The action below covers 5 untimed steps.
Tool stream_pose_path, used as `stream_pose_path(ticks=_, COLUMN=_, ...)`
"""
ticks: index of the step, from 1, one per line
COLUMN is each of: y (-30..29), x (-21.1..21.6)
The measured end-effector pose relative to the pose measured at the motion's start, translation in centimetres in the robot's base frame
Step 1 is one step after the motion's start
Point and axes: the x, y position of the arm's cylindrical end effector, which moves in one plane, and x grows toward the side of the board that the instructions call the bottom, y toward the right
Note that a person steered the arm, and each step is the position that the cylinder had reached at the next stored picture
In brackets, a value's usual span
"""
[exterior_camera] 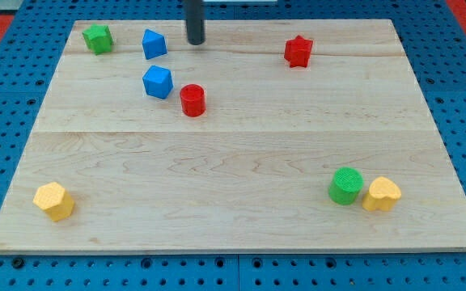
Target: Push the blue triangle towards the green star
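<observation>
1. Rod's lower end, my tip (195, 42), rests at the top of the bench (233, 162), just to the view's right of the blue triangle (154, 44); this end effector has nothing that opens or closes and holds nothing.
2. Green star (98, 38) sits near the triangle, to the view's left, in the top-left corner.
3. Blue cube (158, 82) and red cylinder (192, 100) lie below the triangle.

2 blue blocks (154, 44), 2 red (192, 100), 2 green (98, 37), 2 yellow (53, 200).
</observation>
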Motion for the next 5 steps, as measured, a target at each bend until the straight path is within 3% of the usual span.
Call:
stream_pose_path(ticks=1, y=-4.0, x=1.0)
stream_pose_path(ticks=3, y=-4.9, x=1.9)
stream_pose_path(ticks=4, y=-5.2, x=5.3)
stream_pose_path(ticks=5, y=-12.4, x=5.8)
